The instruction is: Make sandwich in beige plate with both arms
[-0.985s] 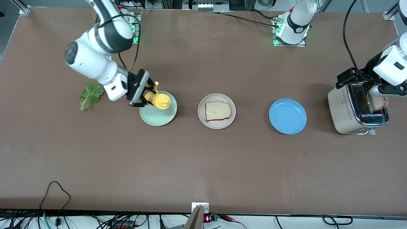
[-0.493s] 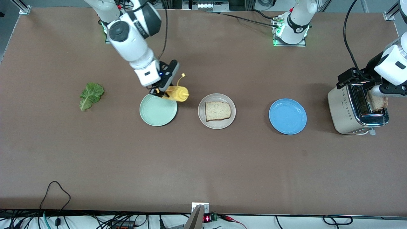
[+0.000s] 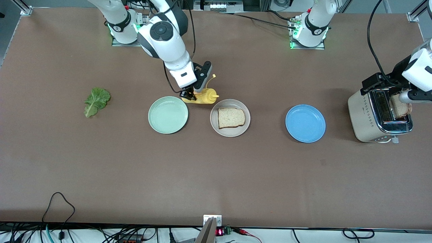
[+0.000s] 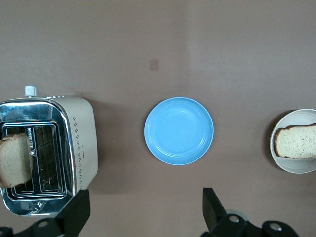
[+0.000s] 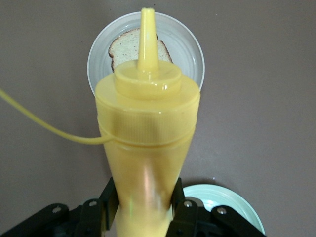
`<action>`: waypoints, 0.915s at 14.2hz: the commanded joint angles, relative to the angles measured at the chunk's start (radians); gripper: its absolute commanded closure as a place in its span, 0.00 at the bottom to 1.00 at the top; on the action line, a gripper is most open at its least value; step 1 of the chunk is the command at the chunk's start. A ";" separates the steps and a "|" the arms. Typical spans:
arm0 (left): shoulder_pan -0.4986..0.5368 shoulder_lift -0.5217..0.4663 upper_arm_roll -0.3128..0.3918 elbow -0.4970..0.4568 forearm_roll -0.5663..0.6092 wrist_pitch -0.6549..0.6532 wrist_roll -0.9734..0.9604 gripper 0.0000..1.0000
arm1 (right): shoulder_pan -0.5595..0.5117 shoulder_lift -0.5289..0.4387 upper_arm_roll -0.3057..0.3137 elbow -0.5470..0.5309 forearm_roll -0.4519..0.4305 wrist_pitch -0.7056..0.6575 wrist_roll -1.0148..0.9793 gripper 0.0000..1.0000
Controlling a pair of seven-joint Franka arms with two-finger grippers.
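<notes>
While gripped by the right end effector, the mustard bottle lies level, nozzle toward the beige plate.

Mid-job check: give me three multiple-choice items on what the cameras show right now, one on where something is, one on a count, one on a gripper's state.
1. Where is the second bread slice?
A. on the blue plate
B. in the toaster
C. on the mint-green plate

2. How many plates are on the table?
A. two
B. three
C. four

3. What is the right gripper doing?
A. holding a yellow squeeze bottle
B. hanging open
C. holding the lettuce leaf

Key:
1 B: the slice stands in a slot of the toaster, under the open left gripper.
2 B: mint-green plate, beige plate with one bread slice, blue plate.
3 A: the right gripper is clamped on the yellow squeeze bottle, nozzle toward the beige plate; the lettuce leaf lies on the table.
</notes>
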 commanded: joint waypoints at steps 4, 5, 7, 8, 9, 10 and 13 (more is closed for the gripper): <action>-0.045 0.003 0.014 0.018 0.000 -0.014 0.005 0.00 | 0.228 0.151 -0.216 0.170 -0.027 -0.003 0.022 1.00; -0.040 0.000 0.014 0.020 0.000 -0.014 0.006 0.00 | 0.256 0.175 -0.243 0.190 -0.027 -0.005 0.022 1.00; -0.030 -0.004 0.005 0.017 0.000 -0.027 0.009 0.00 | 0.263 0.189 -0.260 0.193 -0.050 -0.006 0.021 1.00; -0.030 -0.009 0.000 0.017 0.000 -0.053 0.008 0.00 | 0.263 0.191 -0.261 0.193 -0.056 -0.032 0.021 1.00; -0.030 -0.017 0.000 0.009 -0.001 -0.056 0.006 0.00 | 0.263 0.192 -0.263 0.193 -0.059 -0.048 0.022 1.00; -0.030 -0.020 0.000 0.006 -0.001 -0.054 0.006 0.00 | 0.263 0.192 -0.263 0.193 -0.064 -0.049 0.022 1.00; -0.030 -0.020 0.000 0.006 -0.001 -0.045 0.005 0.00 | 0.265 0.194 -0.263 0.193 -0.073 -0.049 0.022 1.00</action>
